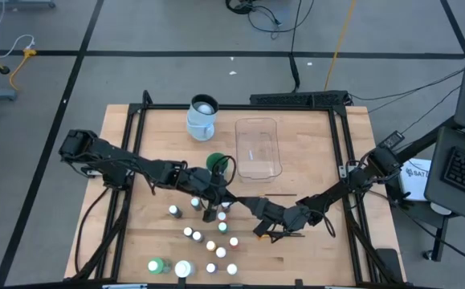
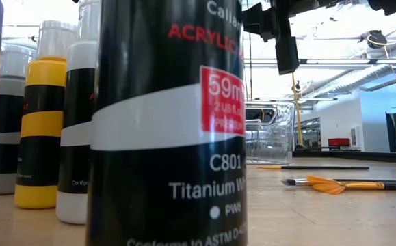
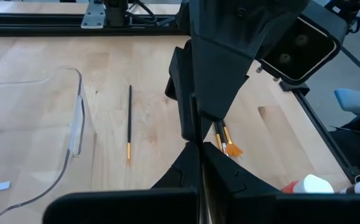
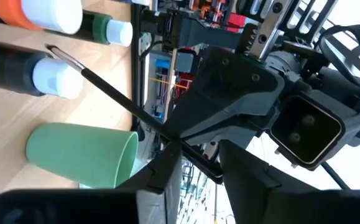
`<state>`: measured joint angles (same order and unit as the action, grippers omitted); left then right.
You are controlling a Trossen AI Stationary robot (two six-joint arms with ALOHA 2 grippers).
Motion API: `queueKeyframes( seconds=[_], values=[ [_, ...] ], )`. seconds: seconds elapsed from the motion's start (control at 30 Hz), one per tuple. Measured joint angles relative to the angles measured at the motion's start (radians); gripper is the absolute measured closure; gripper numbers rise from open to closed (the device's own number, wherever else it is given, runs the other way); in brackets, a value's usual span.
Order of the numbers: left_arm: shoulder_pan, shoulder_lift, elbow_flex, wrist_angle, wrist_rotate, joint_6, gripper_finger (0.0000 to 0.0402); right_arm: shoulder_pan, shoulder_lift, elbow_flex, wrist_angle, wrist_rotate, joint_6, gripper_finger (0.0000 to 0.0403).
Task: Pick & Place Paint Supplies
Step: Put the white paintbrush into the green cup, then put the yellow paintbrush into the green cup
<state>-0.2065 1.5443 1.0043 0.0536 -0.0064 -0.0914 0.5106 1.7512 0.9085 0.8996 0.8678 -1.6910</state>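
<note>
The left gripper point(image 3: 198, 149) is reaching in from the left side of the pale wooden table point(image 1: 312, 152) to a spot just in front of the clear rectangular plastic tub point(image 1: 259, 147), and its two dark fingers are pressing fully together on a thin dark paintbrush point(image 4: 105, 87), which is slanting down and away from the tips. The right gripper point(image 4: 198, 171) is meeting it tip to tip from the other side; its jaws are standing slightly apart around the same brush's handle and do not seem to be pinching it. A green plastic cup point(image 1: 216, 163) is sitting just beyond the left arm, and a pale blue-white jug point(image 1: 202, 116) is standing farther back, beside the tub. The small white-capped paint bottles point(image 1: 221, 252) are standing scattered on the near part of the table, in front of both grippers. One slim dark orange-tipped brush point(image 3: 129, 121) is lying alone on the wood near the tub, and an orange-bristled fan brush point(image 3: 229, 144) is lying closer to the right arm.
</note>
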Motion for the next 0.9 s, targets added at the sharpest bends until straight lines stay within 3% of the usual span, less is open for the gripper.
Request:
queueKeyframes(
  seconds=[0.47, 0.6, 0.77, 0.9],
  values=[
    [0.000, 0.001, -0.001, 0.006, -0.013, -0.008, 0.0401, -0.011, 0.000, 0.000, 0.010, -0.033, 0.168, 0.0279],
    [0.002, 0.008, -0.001, 0.042, -0.043, -0.011, 0.0401, -0.032, -0.002, 0.011, 0.041, -0.102, 0.210, 0.0294],
    [0.011, 0.047, 0.001, 0.104, -0.039, -0.017, 0.0400, -0.066, -0.001, 0.009, 0.022, -0.170, 0.416, 0.0315],
    [0.014, 0.092, 0.001, 0.118, -0.032, -0.025, 0.0401, -0.080, -0.001, 0.005, 0.003, -0.138, 0.501, 0.0320]
  ],
)
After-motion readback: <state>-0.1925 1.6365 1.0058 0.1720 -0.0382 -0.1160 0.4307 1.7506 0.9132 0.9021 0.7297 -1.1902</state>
